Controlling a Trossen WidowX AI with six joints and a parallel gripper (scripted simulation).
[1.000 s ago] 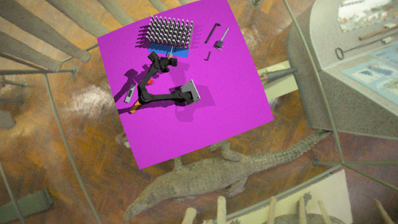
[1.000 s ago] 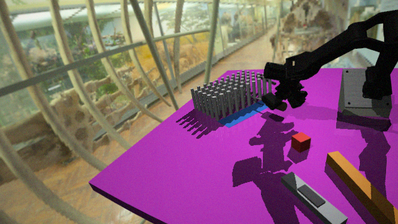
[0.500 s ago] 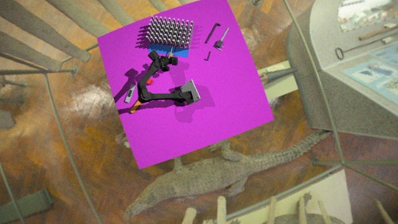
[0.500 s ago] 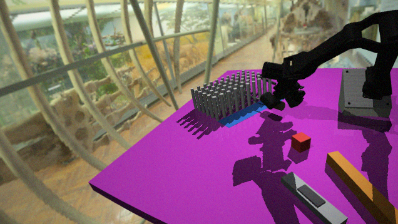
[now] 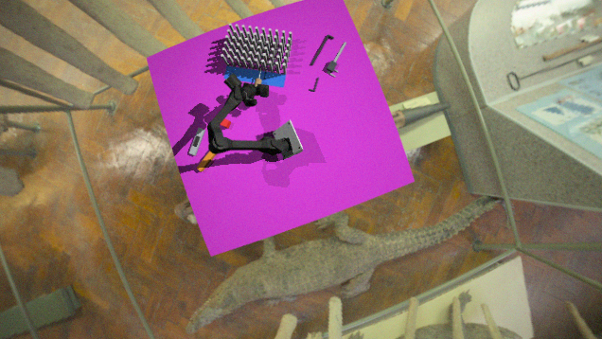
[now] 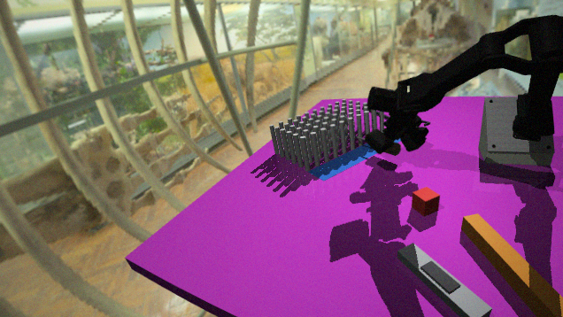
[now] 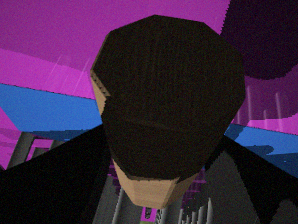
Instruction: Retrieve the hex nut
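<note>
Apparently the tool (image 5: pixel 258 81) (image 6: pixel 391 150) (image 7: pixel 165 95) is fetched: the gripper (image 5: pixel 257 88) (image 6: pixel 397 141) (image 7: pixel 158 136) grips it, at six o'clock of the spacers (image 5: pixel 257 49) (image 6: pixel 325 137) (image 7: pixel 103 210) from above. I can't make out the nut; extraction, tool put-down and release probably remain.

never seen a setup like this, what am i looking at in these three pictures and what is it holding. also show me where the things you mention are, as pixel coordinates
This is one black robot arm. The first picture looks down from above, the second from the side of the table, the third from the arm's own wrist.

On the magenta table stands a block of upright metal spacers (image 5: pixel 257 47) (image 6: pixel 305 139), with blue tape (image 5: pixel 276 80) (image 6: pixel 327 172) along its front. Off to one side lie three dark or grey tools; elsewhere are a red cube (image 5: pixel 225 123) (image 6: pixel 426 201), an orange bar (image 5: pixel 206 161) (image 6: pixel 500 252) and a grey device.

The end effector (image 5: pixel 257 87) is closed on a tan-sided tool handle (image 7: pixel 167 100). I can't make out the nut.
</note>
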